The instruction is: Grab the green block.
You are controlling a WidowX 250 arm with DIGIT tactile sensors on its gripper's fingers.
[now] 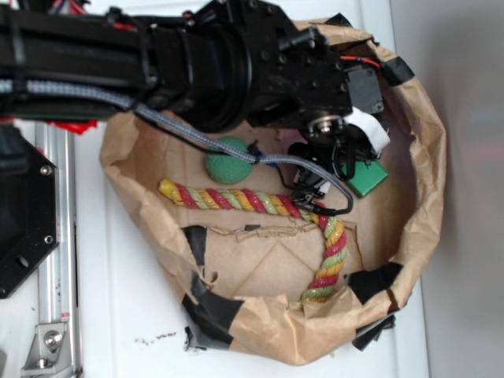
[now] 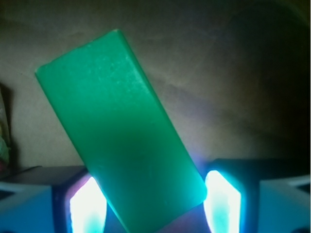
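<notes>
The green block (image 1: 368,179) is a flat green slab inside the brown paper bag (image 1: 425,157), at its right side, partly covered by my gripper (image 1: 342,161). In the wrist view the green block (image 2: 121,136) lies slanted, and its near end sits between my gripper's (image 2: 155,206) two lit fingertips. The left pad (image 2: 87,208) and the right pad (image 2: 222,204) both meet the block's edges, so the gripper is shut on it. The rest of the block sticks out beyond the fingers.
A round dimpled green ball (image 1: 228,160) lies in the bag left of the gripper. A red, yellow and green rope (image 1: 260,203) runs across the bag floor and bends down at the right. The bag's crumpled walls ring the gripper. A metal rail (image 1: 59,260) stands at the left.
</notes>
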